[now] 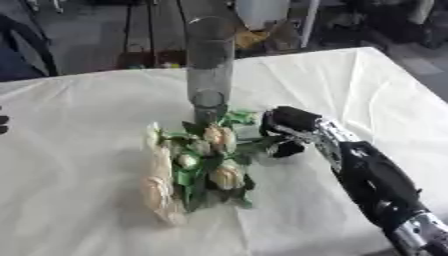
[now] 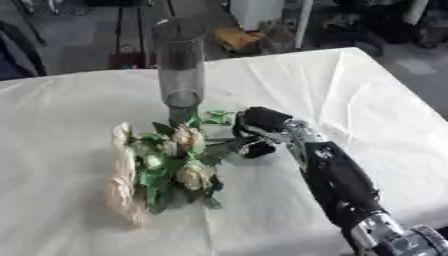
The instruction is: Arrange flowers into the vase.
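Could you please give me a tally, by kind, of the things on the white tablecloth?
Tall glass vase, upright: 1
Bunch of cream flowers with green leaves, lying flat: 1
Robot right hand, reaching into the stems: 1
Total: 3, all on the white tablecloth.

the right arm [image 1: 376, 185] is glossy black, with silver joints behind the black robot hand [image 1: 289, 122].

No readable text, no labels, no brands, no numbers
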`<state>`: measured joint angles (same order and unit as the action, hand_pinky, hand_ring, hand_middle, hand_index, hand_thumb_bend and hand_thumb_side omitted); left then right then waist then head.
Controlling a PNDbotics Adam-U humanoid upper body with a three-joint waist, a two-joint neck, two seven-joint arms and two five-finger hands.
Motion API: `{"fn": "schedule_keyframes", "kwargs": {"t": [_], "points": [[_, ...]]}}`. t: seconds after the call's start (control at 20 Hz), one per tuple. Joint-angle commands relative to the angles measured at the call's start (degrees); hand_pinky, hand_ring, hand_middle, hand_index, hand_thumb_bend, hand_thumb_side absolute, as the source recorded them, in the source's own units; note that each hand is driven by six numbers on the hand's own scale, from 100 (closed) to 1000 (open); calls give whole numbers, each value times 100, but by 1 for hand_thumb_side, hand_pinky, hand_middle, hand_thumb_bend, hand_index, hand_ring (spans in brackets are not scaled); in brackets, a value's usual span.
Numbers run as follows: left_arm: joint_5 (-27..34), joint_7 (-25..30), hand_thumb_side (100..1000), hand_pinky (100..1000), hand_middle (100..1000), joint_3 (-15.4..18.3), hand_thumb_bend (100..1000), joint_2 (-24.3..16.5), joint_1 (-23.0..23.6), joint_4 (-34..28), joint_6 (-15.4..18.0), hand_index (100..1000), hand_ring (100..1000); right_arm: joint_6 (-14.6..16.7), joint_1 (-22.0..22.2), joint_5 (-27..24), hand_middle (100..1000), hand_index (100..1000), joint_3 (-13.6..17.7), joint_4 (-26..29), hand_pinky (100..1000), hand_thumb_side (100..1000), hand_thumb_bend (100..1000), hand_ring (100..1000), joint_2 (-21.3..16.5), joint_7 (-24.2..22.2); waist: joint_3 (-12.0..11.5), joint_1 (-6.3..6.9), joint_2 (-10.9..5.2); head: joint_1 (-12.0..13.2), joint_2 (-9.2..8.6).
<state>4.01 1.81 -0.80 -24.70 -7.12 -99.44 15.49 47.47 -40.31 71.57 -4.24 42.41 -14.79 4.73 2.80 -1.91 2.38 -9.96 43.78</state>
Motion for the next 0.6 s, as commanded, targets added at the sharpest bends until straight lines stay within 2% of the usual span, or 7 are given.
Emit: {"fn": "schedule_keyframes", "kwargs": {"t": [0.05,0.4,0.6], "points": [[18,-15,961,763,741,39,722,-70,-60,-118,2,790,747,-29,-74,36,100,305,56,19,100,597,100,114,-94,248,4,20,-54,-6,0],[21,-17,960,763,741,40,723,-70,-65,-123,1,790,747,-102,-37,-127,100,298,119,-139,100,643,100,100,-53,443,0,24,-58,-8,-2],[26,-20,960,763,741,42,723,-70,-69,-127,1,790,747,-173,-11,-311,100,293,146,-170,100,703,100,100,-28,452,-2,29,-55,-12,-13]]}}
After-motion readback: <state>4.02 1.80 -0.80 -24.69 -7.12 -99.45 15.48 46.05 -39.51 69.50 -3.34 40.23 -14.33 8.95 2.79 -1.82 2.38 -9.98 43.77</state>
